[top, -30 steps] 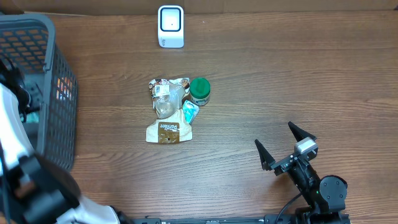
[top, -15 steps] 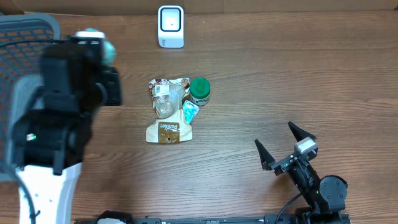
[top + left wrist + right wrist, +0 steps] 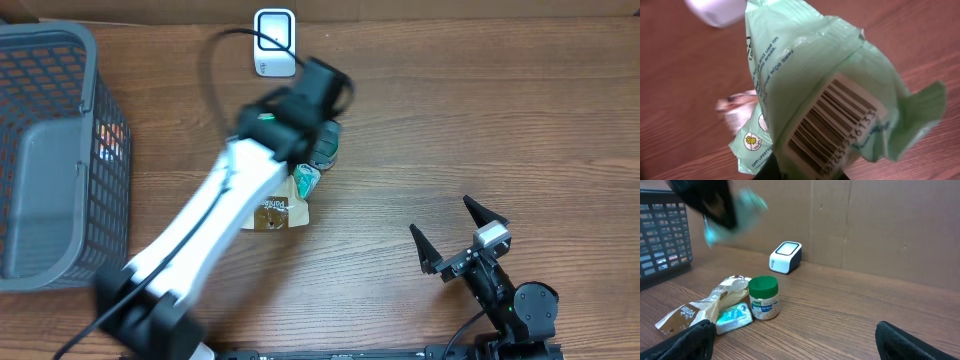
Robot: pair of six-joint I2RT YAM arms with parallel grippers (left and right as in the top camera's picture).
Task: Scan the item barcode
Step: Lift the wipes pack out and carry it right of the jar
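Packet of wipes (image 3: 810, 90) pinched in left gripper (image 3: 322, 88), jaws pressed together on it. Packet held above table, and we see barcode (image 3: 832, 127) turned toward wrist camera. Scanner (image 3: 274, 42) just beyond gripper, slightly to its left; whether barcode faces it we cannot tell, view too blurred. Green-lidded jar (image 3: 325, 150), brown bag (image 3: 268, 210) and small teal sachet (image 3: 305, 180) lie on table beneath gripper. Basket (image 3: 50, 150) well off to its left. Right gripper (image 3: 440, 216) spread wide, holding nothing.

A grey mesh plastic basket (image 3: 40, 150) sits at the counter's (image 3: 450, 120) left edge, a white box-shaped scanner (image 3: 274, 42) at the back; before it cluster a green-lidded jar (image 3: 763, 298), teal sachet (image 3: 305, 181) and brown pouch (image 3: 272, 212).
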